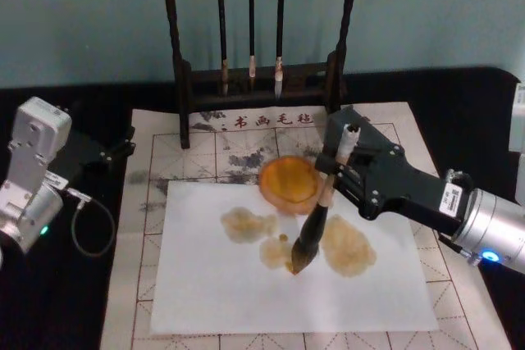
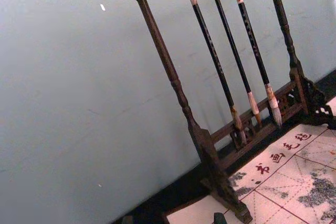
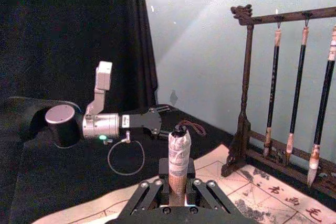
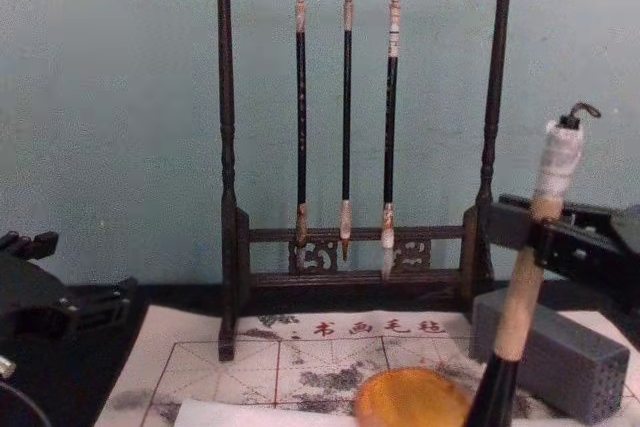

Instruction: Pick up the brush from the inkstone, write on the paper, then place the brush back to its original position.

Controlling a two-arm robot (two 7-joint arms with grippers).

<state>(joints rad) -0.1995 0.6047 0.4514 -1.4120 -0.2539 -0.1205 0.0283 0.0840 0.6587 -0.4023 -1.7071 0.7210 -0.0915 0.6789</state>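
Observation:
My right gripper (image 1: 333,176) is shut on the pale upper handle of the brush (image 1: 316,219), which stands tilted. The bushy tip rests on the white paper (image 1: 213,293) among tan wet blotches (image 1: 348,245). Just behind the brush sits the orange-yellow inkstone (image 1: 287,181), half on the paper's far edge. In the right wrist view the wrapped brush handle (image 3: 179,153) rises between the fingers (image 3: 149,195). From the chest, the brush (image 4: 528,282) leans up at the right beside the inkstone (image 4: 410,399). My left gripper (image 1: 123,149) is parked open at the left, off the paper.
A dark wooden rack (image 1: 184,79) with three thin brushes (image 4: 346,117) stands behind the felt mat (image 1: 164,153). A grey perforated block (image 4: 560,352) lies at the right. Black cloth (image 1: 74,309) surrounds the mat. The left arm's cable loop (image 1: 90,227) lies beside the mat.

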